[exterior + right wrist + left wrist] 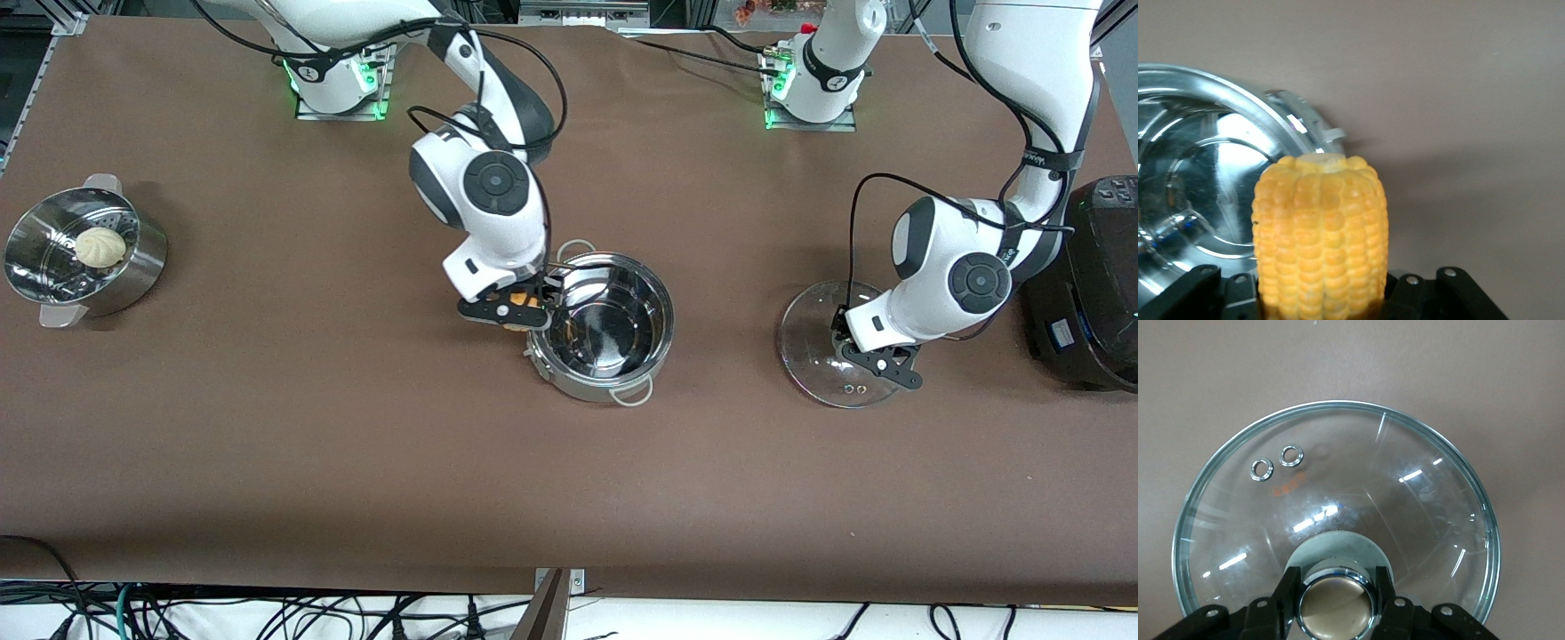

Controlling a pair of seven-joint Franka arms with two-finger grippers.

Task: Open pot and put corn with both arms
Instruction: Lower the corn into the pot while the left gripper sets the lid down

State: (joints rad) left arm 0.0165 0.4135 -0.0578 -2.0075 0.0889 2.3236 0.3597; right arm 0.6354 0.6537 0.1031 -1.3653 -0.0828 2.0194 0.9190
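The shiny steel pot (pixel 613 327) stands open and empty at the table's middle; its bowl (pixel 1198 187) also shows in the right wrist view. My right gripper (pixel 516 313) (pixel 1321 297) is shut on the yellow corn (pixel 514 324) (pixel 1319 227) and hangs over the pot's rim on the side toward the right arm's end. The glass lid (pixel 813 351) (pixel 1358 487) is off the pot, flat and low over the table toward the left arm's end. My left gripper (pixel 876 360) (pixel 1336 587) is shut on the lid's chrome knob (pixel 1336 603). Whether the lid touches the table I cannot tell.
A steel steamer pot (pixel 133 276) with a pale bun (pixel 100 246) in it stands near the right arm's end of the table. A large black cooker (pixel 1093 284) stands at the left arm's end, close beside the left arm's wrist.
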